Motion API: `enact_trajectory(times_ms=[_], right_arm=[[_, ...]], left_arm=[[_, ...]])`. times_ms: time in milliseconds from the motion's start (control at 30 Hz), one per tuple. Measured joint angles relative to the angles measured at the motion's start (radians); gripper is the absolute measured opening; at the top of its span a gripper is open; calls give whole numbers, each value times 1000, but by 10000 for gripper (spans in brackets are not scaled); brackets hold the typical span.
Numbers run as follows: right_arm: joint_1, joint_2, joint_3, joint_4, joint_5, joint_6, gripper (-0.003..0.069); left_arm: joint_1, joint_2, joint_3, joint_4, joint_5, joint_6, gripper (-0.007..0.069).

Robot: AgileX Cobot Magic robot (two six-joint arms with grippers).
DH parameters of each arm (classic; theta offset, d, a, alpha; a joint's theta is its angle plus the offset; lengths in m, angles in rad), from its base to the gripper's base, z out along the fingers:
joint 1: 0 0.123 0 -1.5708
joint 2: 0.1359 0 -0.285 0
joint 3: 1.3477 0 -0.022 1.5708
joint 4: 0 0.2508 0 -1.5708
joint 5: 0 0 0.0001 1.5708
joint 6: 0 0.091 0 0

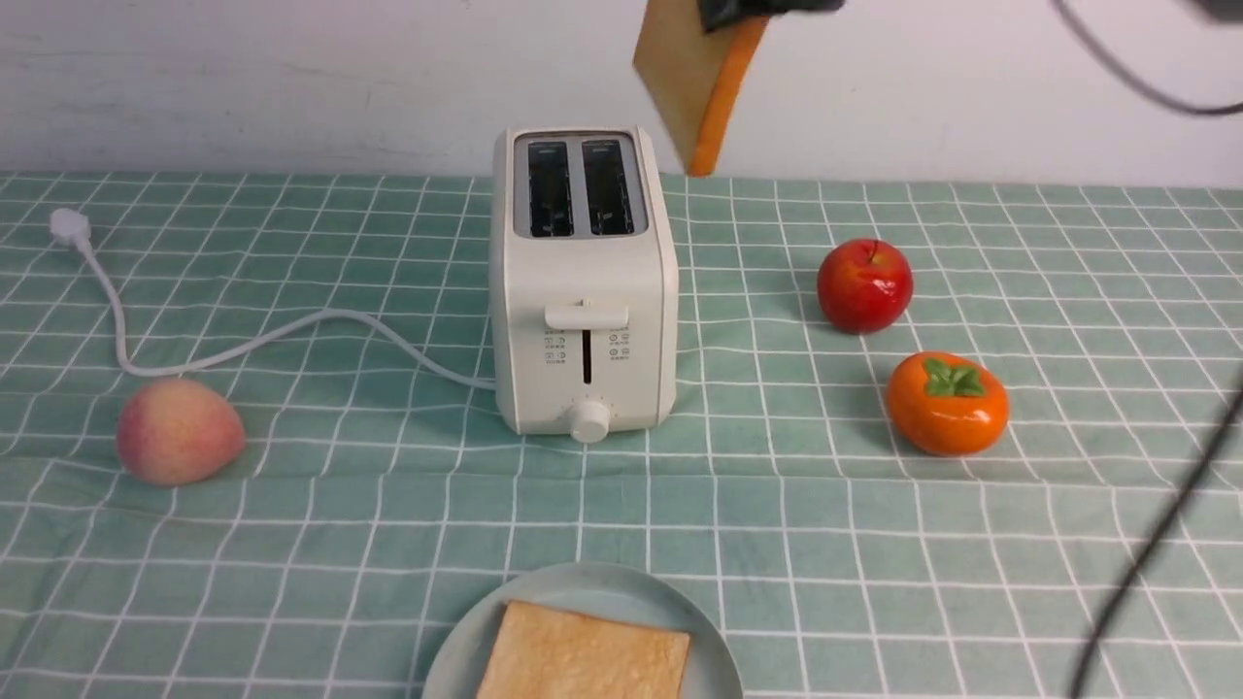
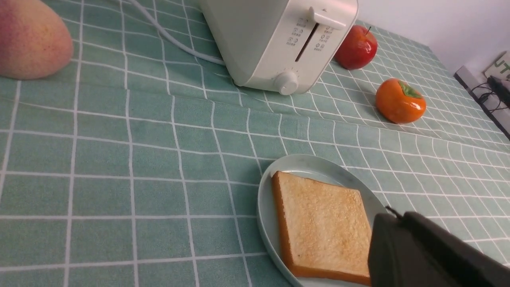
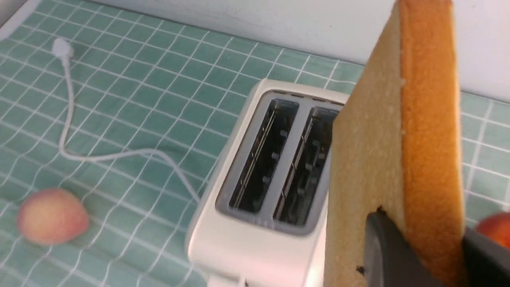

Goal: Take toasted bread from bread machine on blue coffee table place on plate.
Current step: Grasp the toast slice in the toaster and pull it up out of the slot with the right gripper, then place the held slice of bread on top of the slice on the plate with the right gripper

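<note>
Right gripper (image 1: 740, 15) is way up high, jaws pinched on the upper end of a slice of toast (image 1: 694, 87). The slice dangles tilted in the air, clear of the toaster (image 1: 583, 291) and just off its far right corner. Both slots look empty from here.

Down at the near edge of the table (image 1: 291, 544), about the middle, sits the plate (image 1: 583, 575), and the other slice (image 1: 583, 655) lies flat on it, covering most of it.

The left gripper (image 2: 430, 251) is closed, holding nothing, and held well above the table, off the plate's near left side.

Now, the worries. The grip takes only one end of the dangling slice, so I'd say a quick swing toward the plate could make it pivot or slip out. If it drops early it lands on the cloth or clips the toaster's top.

There's little bare plate left. Set down off-centre, this slice could slide off the other one and tip over the rim.

The left gripper is close to the landing spot, but a low approach from the right should stay clear of it.

The apple (image 1: 864, 286) and persimmon (image 1: 947, 403) sit toward the right side. A low sweep could knock them rolling.
</note>
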Motion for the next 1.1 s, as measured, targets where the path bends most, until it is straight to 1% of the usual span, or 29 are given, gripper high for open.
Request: enact_trajectory(times_ms=[33, 100, 233, 267, 333, 400, 467, 500, 567, 600, 633, 667, 733, 833, 1000, 1100], right_arm=[[0, -41, 0, -1, 54, -18, 102], [0, -100, 4, -7, 107, -32, 102], [-4, -156, 80, 9, 120, -41, 102], [-4, -172, 145, 33, 122, -42, 102], [-4, -194, 294, 124, 121, -55, 102], [-4, -198, 365, 177, 121, -70, 102], [-4, -198, 541, 354, 121, -145, 102], [-4, -198, 553, 367, 121, -152, 102], [-4, -169, 697, 529, 116, -246, 102], [-4, -166, 697, 539, 115, -253, 102], [-4, -142, 762, 625, 109, -310, 102], [-4, -139, 769, 635, 108, -317, 102], [-1, -99, 831, 735, 96, -384, 102], [8, -74, 866, 766, 82, -396, 102], [54, -36, 900, 764, 75, -397, 103], [78, -3, 902, 768, 75, -398, 129]], left_arm=[[0, 0, 0, -1, 0, 0, -14], [0, 0, 0, -8, 0, 0, -14], [0, 0, 0, -8, 0, 0, -14], [0, 0, 0, -8, 0, 0, -14], [0, 0, 0, -8, 0, 0, -14], [0, 0, 0, -8, 0, 0, -14], [0, 0, 0, -8, 0, 0, -14], [0, 0, 0, -8, 0, 0, -14], [0, 0, 0, -8, 0, 0, -14], [0, 0, 0, -8, 0, 0, -14], [0, 0, 0, -8, 0, 0, -14], [0, 0, 0, -8, 0, 0, -14], [0, 0, 0, -8, 0, 0, -14], [0, 0, 0, -8, 0, 0, -14], [0, 0, 0, -8, 0, 0, -14], [0, 0, 0, -8, 0, 0, -14]])
